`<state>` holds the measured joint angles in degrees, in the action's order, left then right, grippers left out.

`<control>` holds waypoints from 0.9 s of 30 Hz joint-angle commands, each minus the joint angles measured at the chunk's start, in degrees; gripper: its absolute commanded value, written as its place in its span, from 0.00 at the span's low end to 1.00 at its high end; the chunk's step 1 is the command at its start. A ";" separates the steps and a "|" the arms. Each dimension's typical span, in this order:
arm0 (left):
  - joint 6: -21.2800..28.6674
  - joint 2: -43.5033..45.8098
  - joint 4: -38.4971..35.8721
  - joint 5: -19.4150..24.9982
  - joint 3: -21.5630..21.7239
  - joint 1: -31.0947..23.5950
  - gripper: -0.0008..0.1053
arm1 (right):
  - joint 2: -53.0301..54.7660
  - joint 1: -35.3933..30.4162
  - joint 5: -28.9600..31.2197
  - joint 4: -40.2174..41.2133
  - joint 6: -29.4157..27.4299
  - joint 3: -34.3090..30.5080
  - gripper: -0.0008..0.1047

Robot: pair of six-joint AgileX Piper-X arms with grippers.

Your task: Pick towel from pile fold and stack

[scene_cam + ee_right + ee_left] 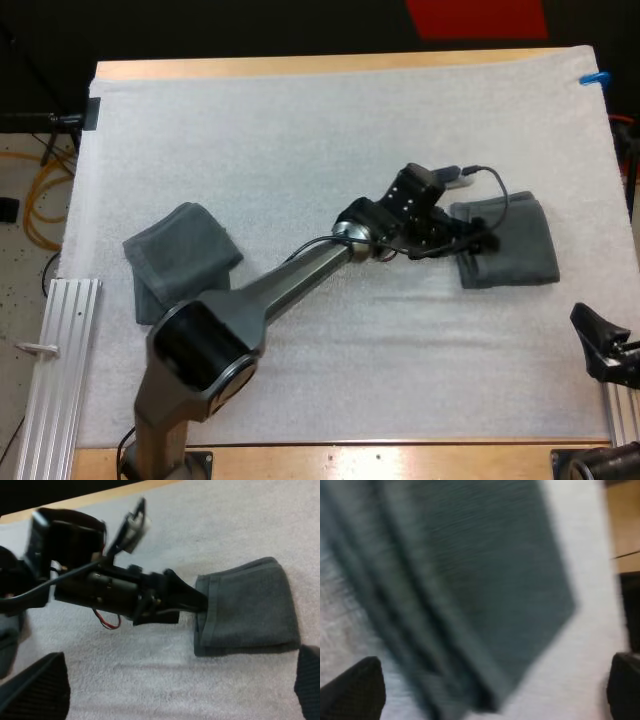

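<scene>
Stretched across the white mat [300, 130] with the left claw [478, 243], right up at the left edge of the folded towel [508, 243]. Spread, going by the left wrist view: black fingers [355, 690] set wide apart, the towel's layered edge lying between and ahead of them, pinching nothing. Cannot tell for certain whether touching the cloth or just short of it. From the right wrist view, looks to be at the layered edge, perhaps touching.

Folded towel flat on the right part of the mat, nearly square, a little longer across the mat than toward the far side, its stacked folds turned toward the left claw. Dead ahead of that claw, then, along the line of the forearm, with no sideways offset worth noting.

Right claw [598, 335] at the right edge of the counter [330, 65], on the near side. Also spread, its fingers [35, 690] standing well apart with only mat between. Near the folded towel, yet off its near right corner and not over it.

Another folded towel [180, 260] at the left of the mat, beside the left arm's base, well apart from both claws and behind the left one.

Judged as the placing step about done. For the next pick, best to pull straight back along the forearm, clearing the folded edge without dragging it, then swing back and left to the other towel. Left arm the nearer to it by far.
</scene>
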<state>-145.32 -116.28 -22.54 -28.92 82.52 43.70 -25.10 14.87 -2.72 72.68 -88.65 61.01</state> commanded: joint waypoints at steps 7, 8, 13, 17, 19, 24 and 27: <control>-4.54 -2.17 -1.62 1.31 1.83 0.12 0.82 | 0.59 -0.05 0.33 0.02 0.10 0.45 0.84; -4.84 -2.17 -1.46 1.31 1.84 0.12 0.82 | 0.59 -0.05 0.33 0.02 0.02 0.45 0.84; -8.57 -3.52 -2.81 1.31 3.13 0.12 0.79 | 0.59 -0.05 0.33 0.02 -0.02 0.45 0.84; -9.63 -5.46 -6.87 0.87 6.24 0.12 0.76 | 0.59 -0.05 0.33 0.02 -0.02 0.45 0.84; -9.62 -6.66 -8.90 0.44 8.27 0.12 0.76 | 0.59 -0.05 0.33 0.02 -0.02 0.45 0.84; -11.23 -9.02 -13.30 -0.54 11.92 0.33 0.76 | 0.59 -0.05 0.33 0.02 -0.02 0.45 0.84; -12.35 -10.67 -14.81 -0.77 15.05 1.02 0.76 | 0.59 -0.05 0.33 0.02 -0.02 0.45 0.84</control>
<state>-157.27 -126.90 -36.76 -29.42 97.51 44.29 -24.66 14.87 -2.72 72.96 -88.65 61.01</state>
